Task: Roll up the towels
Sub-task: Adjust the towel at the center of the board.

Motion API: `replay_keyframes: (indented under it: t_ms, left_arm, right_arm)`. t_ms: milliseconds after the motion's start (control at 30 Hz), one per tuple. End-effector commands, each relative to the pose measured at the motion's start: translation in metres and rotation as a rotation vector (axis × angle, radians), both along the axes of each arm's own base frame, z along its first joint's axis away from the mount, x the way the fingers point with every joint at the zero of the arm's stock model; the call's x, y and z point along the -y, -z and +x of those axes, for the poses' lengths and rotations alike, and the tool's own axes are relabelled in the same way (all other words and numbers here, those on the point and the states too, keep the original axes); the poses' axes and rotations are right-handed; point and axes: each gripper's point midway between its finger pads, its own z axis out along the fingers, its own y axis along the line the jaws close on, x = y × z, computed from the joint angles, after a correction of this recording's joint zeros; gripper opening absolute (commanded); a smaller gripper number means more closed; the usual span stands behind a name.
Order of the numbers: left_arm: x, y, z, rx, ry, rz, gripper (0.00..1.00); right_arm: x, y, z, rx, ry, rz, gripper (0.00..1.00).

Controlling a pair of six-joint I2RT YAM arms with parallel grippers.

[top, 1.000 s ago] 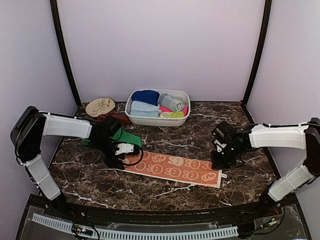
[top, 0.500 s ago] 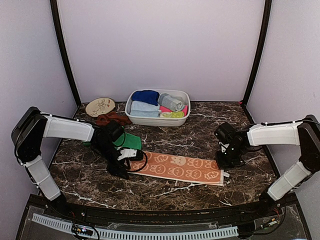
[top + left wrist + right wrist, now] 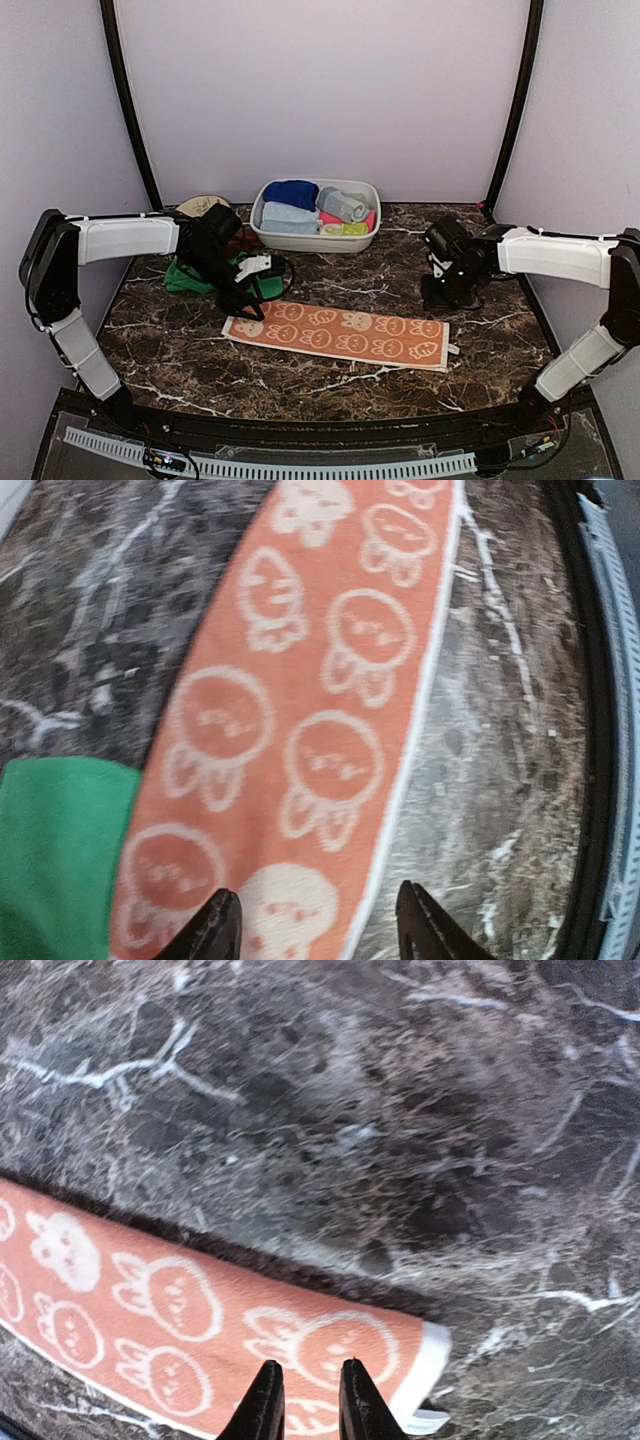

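The orange towel with cream prints (image 3: 340,335) lies flat on the dark marble table, long side left to right. My left gripper (image 3: 246,299) hovers over its left end, open and empty; the left wrist view shows the orange towel (image 3: 300,700) below the left gripper (image 3: 315,935), with the green towel (image 3: 50,860) beside it. The green towel (image 3: 195,277) lies bunched under my left arm. My right gripper (image 3: 438,296) is above the orange towel's right end (image 3: 180,1310); the right gripper (image 3: 307,1400) stands a narrow gap open and holds nothing. The rust-brown towel is hidden behind my left arm.
A white oval basin (image 3: 310,241) at the back centre holds several rolled towels. A tan round disc (image 3: 200,204) sits at the back left, partly behind my left arm. A white tag (image 3: 425,1422) sticks out at the orange towel's right corner.
Both grippers have let go of the orange towel and lifted away towards the back. The towel's left end now lies flat and further left; more of the green towel shows.
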Motion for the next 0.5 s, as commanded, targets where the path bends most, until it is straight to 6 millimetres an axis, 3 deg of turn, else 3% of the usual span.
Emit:
replay_keyframes:
  t_ms: [0, 200, 467]
  left_arm:
    - [-0.024, 0.011, 0.033, 0.129, -0.076, 0.096, 0.52]
    - [-0.046, 0.048, 0.021, 0.186, -0.033, 0.180, 0.45]
    - [-0.056, 0.067, 0.010, 0.210, 0.007, 0.205, 0.35]
  right_arm:
    - [-0.033, 0.010, -0.021, -0.065, -0.032, 0.167, 0.19]
    - [-0.028, 0.034, -0.050, -0.145, -0.046, 0.182, 0.13]
    - [0.000, 0.061, -0.079, -0.222, -0.021, 0.078, 0.06]
